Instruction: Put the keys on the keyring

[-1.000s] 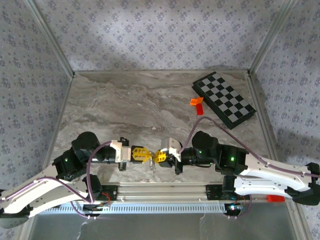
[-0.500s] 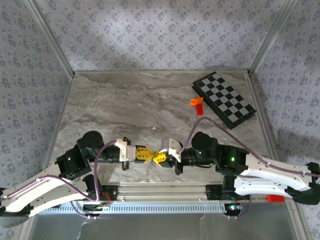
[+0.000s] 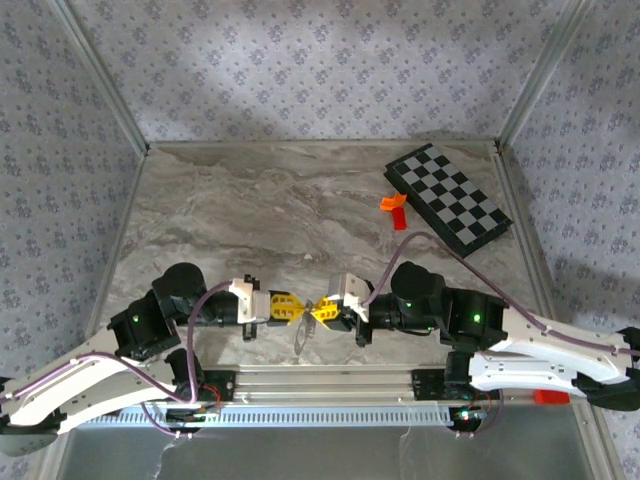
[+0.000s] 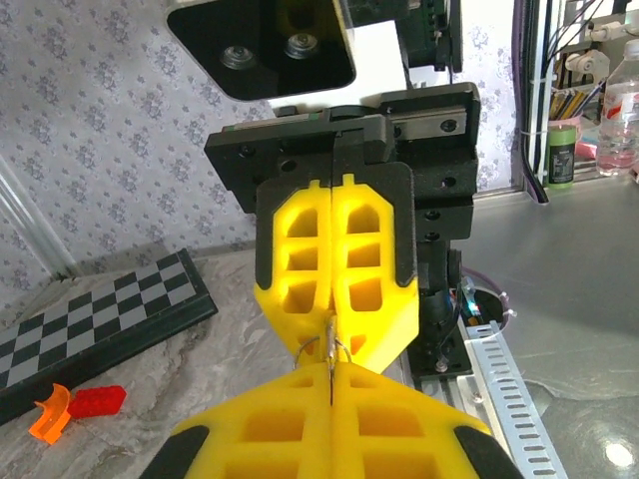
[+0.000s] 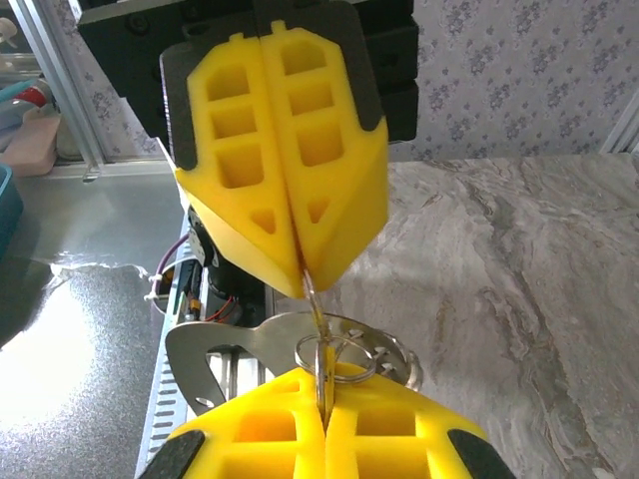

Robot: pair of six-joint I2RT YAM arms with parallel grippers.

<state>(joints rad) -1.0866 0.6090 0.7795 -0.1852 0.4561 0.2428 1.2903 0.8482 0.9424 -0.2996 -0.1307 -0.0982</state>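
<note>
Both grippers meet tip to tip high over the table's near edge. My left gripper (image 3: 296,309) (image 4: 329,364) is shut on a thin silvery edge that looks like the keyring (image 5: 312,304). My right gripper (image 3: 316,313) (image 5: 321,377) is shut, with a thin silvery wire between its tips. A silvery wire loop (image 5: 344,356) circles that spot. A flat silvery tag (image 5: 225,349) (image 3: 303,336) hangs below on a short chain.
A black-and-white chessboard (image 3: 450,200) (image 4: 90,319) lies at the far right. Orange and red blocks (image 3: 394,205) (image 4: 75,409) lie beside it. The metal rail (image 3: 320,385) with the arm bases runs just under the grippers. Patterned walls (image 3: 300,70) close in the table.
My left gripper has barely moved; its tips still meet the right gripper's. The right arm has shifted slightly right. The hanging tag has swung a little.
</note>
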